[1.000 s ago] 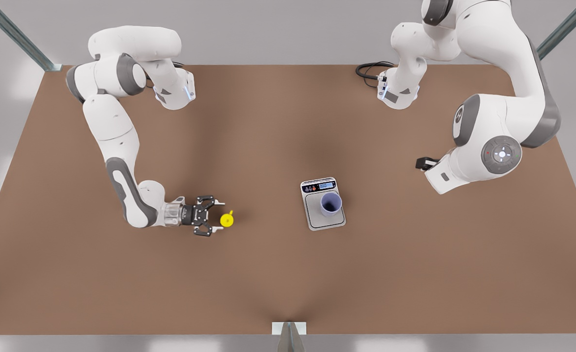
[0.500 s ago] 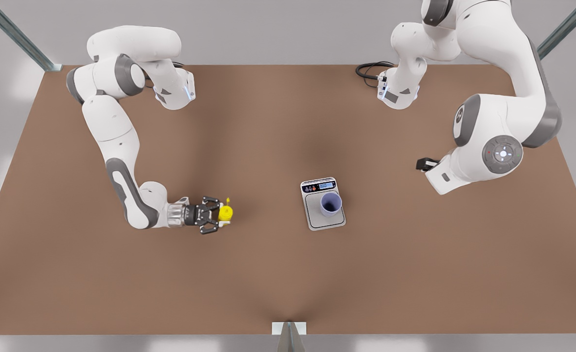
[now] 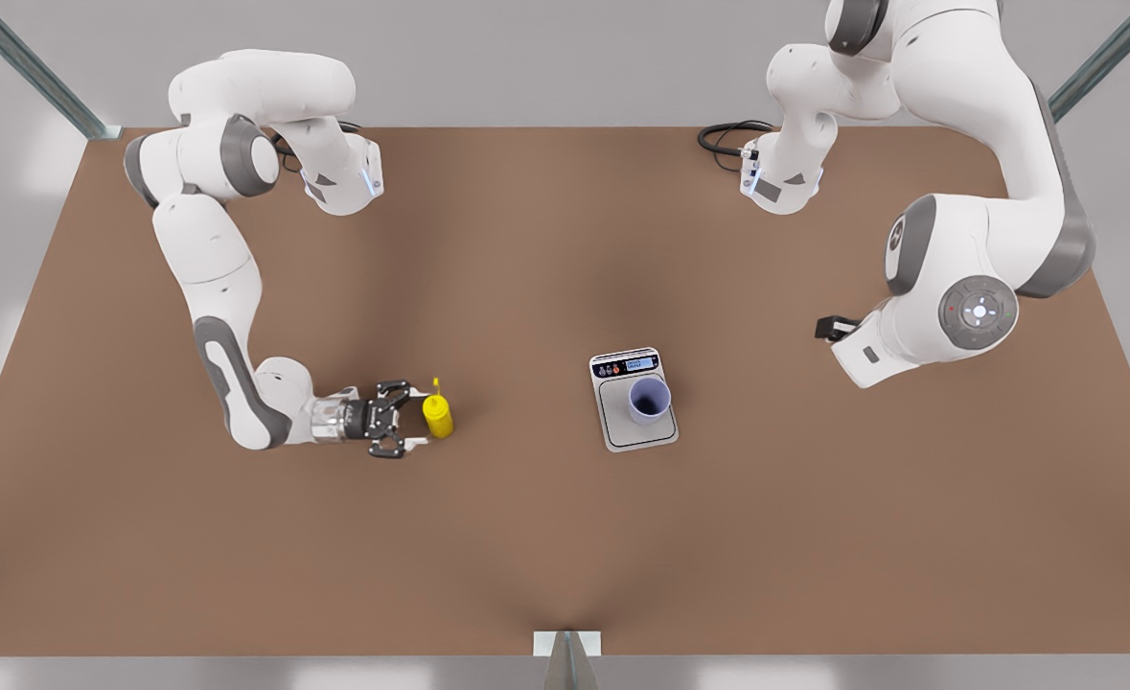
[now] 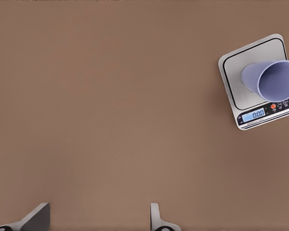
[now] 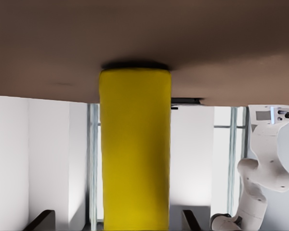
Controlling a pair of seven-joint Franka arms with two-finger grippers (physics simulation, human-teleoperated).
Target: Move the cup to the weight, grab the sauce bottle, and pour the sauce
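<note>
Front view's left: the right end effector (image 3: pixel 418 420) has pulled back a little toward its own arm vs. half a sec ago, when its fingers sat right around the sauce bottle (image 3: pixel 438 418). The bottle has barely shifted, but it reads differently. More of its side shows, and the thin nozzle points toward the far edge of the counter (image 3: pixel 526 537). It may be tipped; can't tell for sure. In the right wrist view the bottle's base meets the counter over a dark contact shadow, and the two fingers are spread to either side of the yellow body with gaps, so they aren't pinching it. Judgement: the grasp isn't made yet, and "pick up" is the step in hand.

Mid-scene: the cup (image 3: pixel 649 399) already stands upright on the weight (image 3: pixel 634 436), on the platform near the display strip. So the first step looks done.

Front view's right: the left arm waits, raised well apart from the scale. Its end effector (image 4: pixel 96 222) has its fingers spread, holding nothing.

Containers: the cup interior looks empty (the scale reads 0.00 in the left wrist view). The bottle is opaque, so its contents can't be seen.
</note>
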